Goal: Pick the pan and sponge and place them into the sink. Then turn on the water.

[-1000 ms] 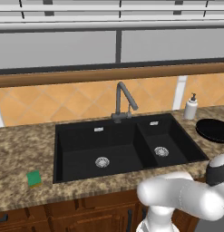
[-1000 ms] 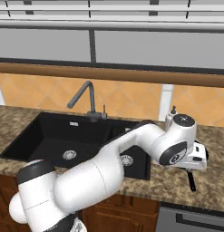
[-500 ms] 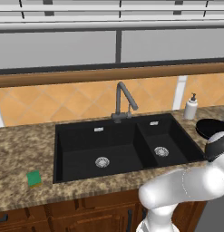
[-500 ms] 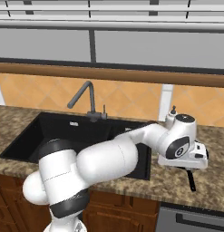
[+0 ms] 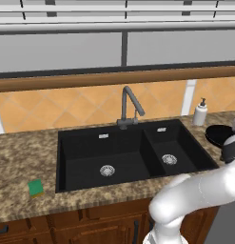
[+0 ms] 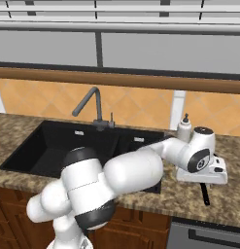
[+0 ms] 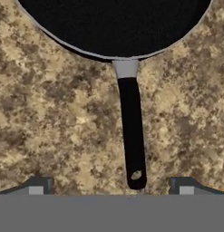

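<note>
Directly below the end effector (image 7: 111, 186), whose jaws stand apart, the pan (image 7: 114, 25) lies on the tabletop (image 7: 54, 118), the end of its handle (image 7: 133, 131) right of centre between the fingertips (image 7: 38, 186); the sink (image 5: 133, 152) lies well apart.

A glossy white robot arm (image 6: 126, 170), built of fat rounded segments, carries dark grey bands at its joints; a round grey disc caps the wrist. The boxy white hand (image 6: 204, 175) ends in two small dark finger tips (image 7: 38, 185).
</note>
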